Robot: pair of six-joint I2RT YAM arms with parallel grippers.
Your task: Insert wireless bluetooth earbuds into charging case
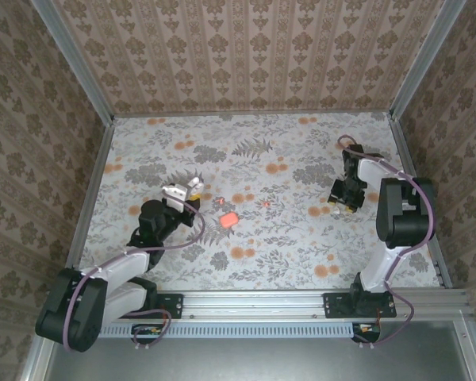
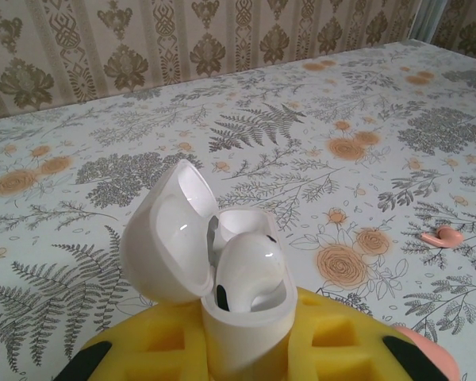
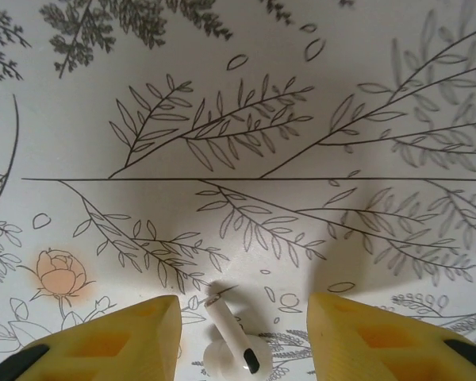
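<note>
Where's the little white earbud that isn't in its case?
It lies on the table's right side: in the right wrist view the earbud sits at the bottom, between the right gripper's open yellow jaws.

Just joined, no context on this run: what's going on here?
The left gripper is clamped on the white charging case, which is open, with one white earbud seated inside. The right gripper is open and low over the table, its fingers on either side of the second earbud, which lies loose and is not yet gripped. A small coral object lies on the table between the arms, untouched.
</note>
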